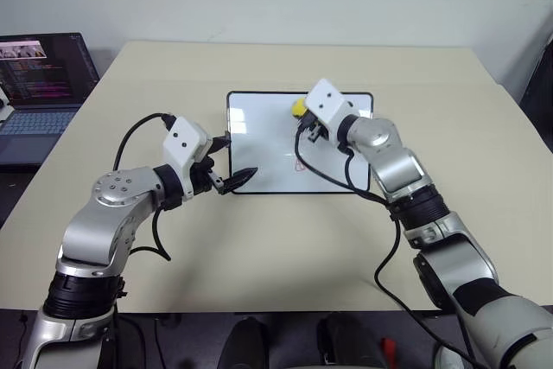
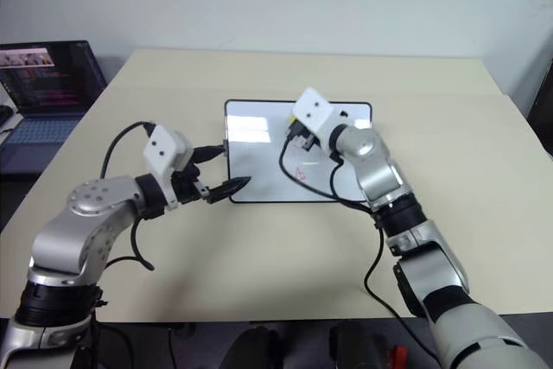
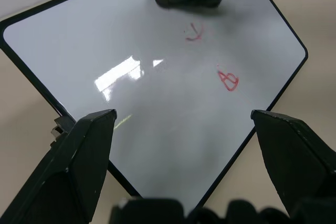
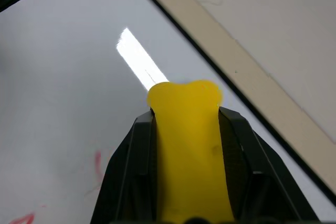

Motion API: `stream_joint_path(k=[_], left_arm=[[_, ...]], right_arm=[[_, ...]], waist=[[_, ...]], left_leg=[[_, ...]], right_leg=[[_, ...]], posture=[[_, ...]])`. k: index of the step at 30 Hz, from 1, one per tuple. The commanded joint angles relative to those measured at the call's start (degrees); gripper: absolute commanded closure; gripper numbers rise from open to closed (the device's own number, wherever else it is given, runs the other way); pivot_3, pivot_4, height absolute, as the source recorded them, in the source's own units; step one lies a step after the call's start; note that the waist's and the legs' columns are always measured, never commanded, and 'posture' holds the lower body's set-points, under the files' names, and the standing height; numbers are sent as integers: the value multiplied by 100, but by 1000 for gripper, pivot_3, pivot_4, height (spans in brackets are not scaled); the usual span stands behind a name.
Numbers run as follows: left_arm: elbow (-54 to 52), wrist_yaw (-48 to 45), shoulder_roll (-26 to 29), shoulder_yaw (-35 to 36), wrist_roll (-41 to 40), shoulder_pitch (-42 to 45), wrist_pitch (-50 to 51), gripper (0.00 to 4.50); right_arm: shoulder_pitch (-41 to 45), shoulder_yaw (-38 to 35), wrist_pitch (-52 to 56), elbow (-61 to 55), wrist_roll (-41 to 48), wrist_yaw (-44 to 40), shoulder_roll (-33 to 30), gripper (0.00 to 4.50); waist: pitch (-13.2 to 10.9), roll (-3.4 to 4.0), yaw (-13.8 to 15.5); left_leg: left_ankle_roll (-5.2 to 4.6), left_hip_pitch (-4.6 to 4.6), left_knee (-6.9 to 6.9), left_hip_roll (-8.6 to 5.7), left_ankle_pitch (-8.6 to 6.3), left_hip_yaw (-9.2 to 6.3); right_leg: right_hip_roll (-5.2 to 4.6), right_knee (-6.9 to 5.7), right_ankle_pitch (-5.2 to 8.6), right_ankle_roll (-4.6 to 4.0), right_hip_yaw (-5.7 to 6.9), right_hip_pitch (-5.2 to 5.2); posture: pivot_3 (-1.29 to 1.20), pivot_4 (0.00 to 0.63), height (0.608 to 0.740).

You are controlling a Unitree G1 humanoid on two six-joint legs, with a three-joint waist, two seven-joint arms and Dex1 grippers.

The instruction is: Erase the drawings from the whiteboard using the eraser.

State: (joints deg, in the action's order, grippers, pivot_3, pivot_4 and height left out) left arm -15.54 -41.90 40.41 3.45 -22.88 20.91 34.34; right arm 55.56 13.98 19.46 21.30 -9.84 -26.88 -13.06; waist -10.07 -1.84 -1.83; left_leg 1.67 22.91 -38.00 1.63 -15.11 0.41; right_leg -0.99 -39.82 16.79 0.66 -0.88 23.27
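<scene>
Nearest us, the left gripper (image 1: pixel 235 181) hangs just off the near-left corner of the whiteboard (image 1: pixel 259 140); its jaws stand released and wide apart, grasping nothing; whether the lower finger touches the frame we cannot tell. The board lies flat on the surface (image 1: pixel 259 248), long axis running left to right, with a laptop (image 1: pixel 39 84) well apart at the far left.

Farther out, the right gripper (image 1: pixel 304 118) is over the far-right part of the board, jaws clenched on the eraser (image 1: pixel 299 107); the yellow block sticks out past the fingertips toward the far edge. Whether the eraser touches the board we cannot tell.

The deciding relation: the remaining red drawings (image 3: pixel 228 80) lie on the near side of the eraser, toward the robot, about the board's middle; we judge the next stroke must draw the eraser back toward us, and the right arm is the one placed to do it.

The left wrist view shows two red marks plainly, one just beside the eraser and one nearer; the head views give only a faint red trace. The right wrist view shows the eraser seated between the fingers (image 4: pixel 239 150) and faint red at the picture's edge.

We judge the task part done at most.
</scene>
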Motion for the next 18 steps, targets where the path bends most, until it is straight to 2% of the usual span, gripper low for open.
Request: stream_joint_path(k=[1,11,14,18], left_arm=[[-217,-3,14,96,-2,32,-106,0],[-223,-17,21,96,-7,14,-102,0],[-234,-16,26,101,-9,-2,-96,0],[-213,-46,53,103,3,-14,-117,0]], right_arm=[[129,-55,-96,101,-96,108,-68,3255],[-396,692,-22,-98,-458,-558,-207,3255],[-447,736,-12,-190,-511,-593,-228,3255],[-216,397,-188,-290,-479,-132,-174,3255]], waist=[[0,0,-1],[2,-2,-10],[2,-2,-10],[1,-2,-5]], left_leg=[[0,0,2,0,0,1],[-1,-11,1,1,0,2],[-2,-18,-3,0,1,2],[-6,-19,-4,0,6,0]], right_leg=[[0,5,0,0,0,0],[1,-6,1,-2,-2,-6],[1,-15,-1,-3,-1,-8],[2,-17,-3,-6,1,-9]], posture=[[0,150,740],[0,150,740],[0,150,740],[0,150,740]])
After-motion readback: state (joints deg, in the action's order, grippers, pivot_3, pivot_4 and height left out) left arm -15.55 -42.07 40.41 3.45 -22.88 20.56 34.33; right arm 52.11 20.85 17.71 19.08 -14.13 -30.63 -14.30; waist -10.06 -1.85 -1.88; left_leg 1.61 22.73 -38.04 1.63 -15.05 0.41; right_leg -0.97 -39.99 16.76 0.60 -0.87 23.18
